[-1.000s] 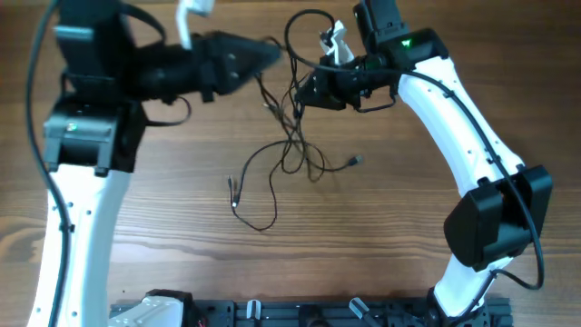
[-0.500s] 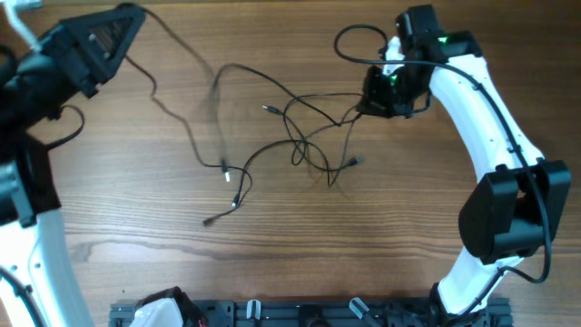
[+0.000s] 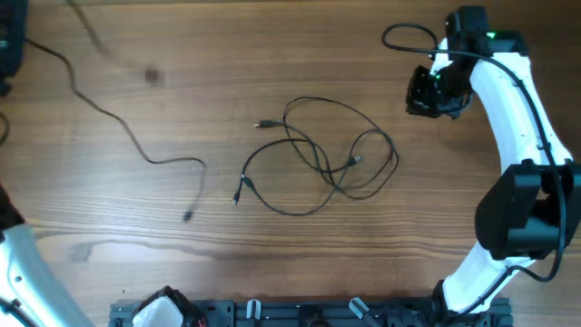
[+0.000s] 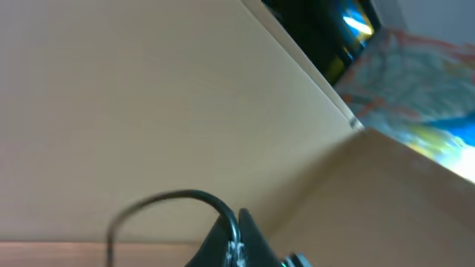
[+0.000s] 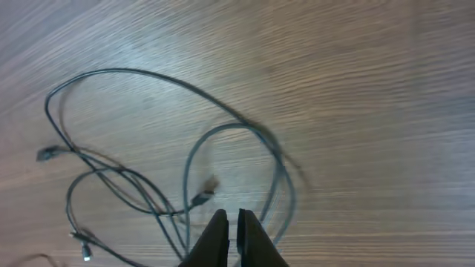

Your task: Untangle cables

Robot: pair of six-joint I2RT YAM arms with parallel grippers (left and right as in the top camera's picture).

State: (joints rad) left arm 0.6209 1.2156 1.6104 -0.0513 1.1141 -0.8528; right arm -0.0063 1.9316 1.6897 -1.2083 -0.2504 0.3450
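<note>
A loose tangle of thin black cables (image 3: 322, 156) lies on the wooden table at the centre; it also shows in the right wrist view (image 5: 141, 178). One separate cable (image 3: 136, 150) runs from the top left edge down to a plug end near the left middle. My left gripper (image 4: 236, 226) is shut on that cable (image 4: 178, 196) and is raised, facing a wall; it is nearly out of the overhead view. My right gripper (image 3: 425, 91) hovers to the right of the tangle; its fingers (image 5: 228, 221) are together with nothing between them.
The right arm (image 3: 517, 118) curves down the right side of the table (image 3: 381, 254). The left arm's white link (image 3: 23, 272) stands at the lower left. A black rail (image 3: 300, 313) runs along the front edge.
The left gripper pulled one cable out of the tangle, up and off to the left. The right gripper moved right, and the bunch it held now lies loose on the table.
</note>
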